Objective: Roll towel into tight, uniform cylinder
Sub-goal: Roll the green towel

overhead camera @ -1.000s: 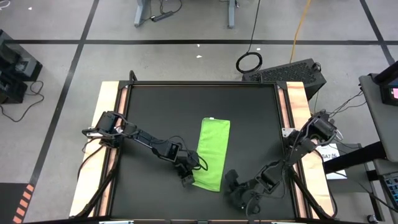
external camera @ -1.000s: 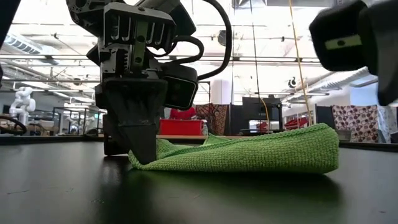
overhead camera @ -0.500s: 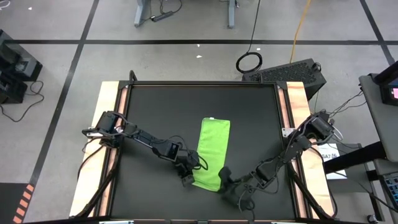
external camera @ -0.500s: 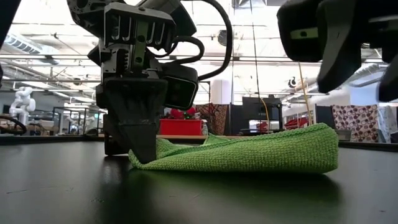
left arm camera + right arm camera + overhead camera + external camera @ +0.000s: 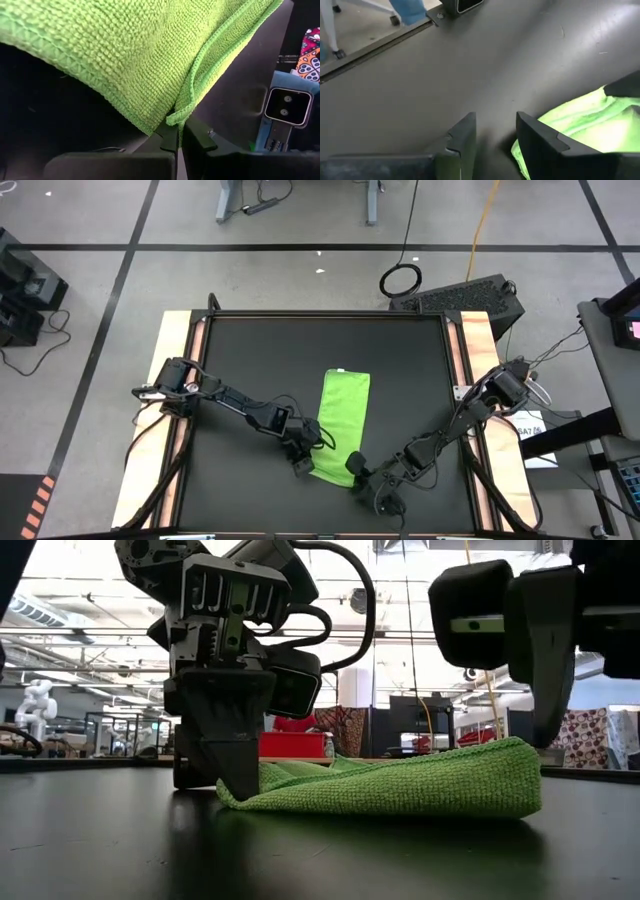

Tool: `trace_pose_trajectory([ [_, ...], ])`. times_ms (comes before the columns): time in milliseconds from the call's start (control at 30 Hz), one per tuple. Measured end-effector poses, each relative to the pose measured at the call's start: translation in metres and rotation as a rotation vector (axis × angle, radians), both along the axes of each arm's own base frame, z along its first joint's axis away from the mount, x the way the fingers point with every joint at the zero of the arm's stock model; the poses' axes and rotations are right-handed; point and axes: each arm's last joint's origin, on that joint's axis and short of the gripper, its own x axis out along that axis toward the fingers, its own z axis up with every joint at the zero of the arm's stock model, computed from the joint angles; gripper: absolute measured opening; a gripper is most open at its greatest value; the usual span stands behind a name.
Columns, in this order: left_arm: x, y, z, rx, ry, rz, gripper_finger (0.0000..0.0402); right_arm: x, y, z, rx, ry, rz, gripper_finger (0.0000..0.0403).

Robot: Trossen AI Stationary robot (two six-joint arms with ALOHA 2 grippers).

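Towel [image 5: 341, 427]: folded into a long strip, lying flat on the black mat [image 5: 250, 350] covering the tabletop, near the middle and toward the front edge. Left gripper [image 5: 303, 467]: down at the strip's front left corner, jaws pinched together on the towel's hem, corner bunched slightly between them. Right gripper [image 5: 355, 470]: just beside the strip's front right corner, jaws parted about halfway, nothing between them, one finger [image 5: 540, 137] close against the cloth edge, raised just above the mat.
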Motion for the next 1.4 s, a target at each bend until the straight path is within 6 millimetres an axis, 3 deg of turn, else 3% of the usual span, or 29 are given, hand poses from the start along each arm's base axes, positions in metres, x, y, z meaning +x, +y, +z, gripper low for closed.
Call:
trace_pose_trajectory([
  [400, 0.0, 0.002, 0.0, -0.012, 0.004, -0.002, 0.0012, 0.01, -0.018, -0.006, -0.056, 0.009, -0.049, 0.013],
  [600, 0.001, 0.003, 0.0, -0.017, 0.005, -0.003, 0.0012, 0.01, -0.016, -0.007, -0.069, -0.007, -0.028, 0.013],
  [833, 0.001, 0.003, 0.0, -0.021, 0.005, -0.005, 0.0012, 0.014, 0.0, 0.009, -0.104, -0.091, 0.035, 0.013],
  [1400, 0.001, 0.003, 0.0, -0.028, 0.006, -0.011, 0.0012, 0.019, -0.014, -0.003, -0.065, 0.026, 0.053, 0.013],
])
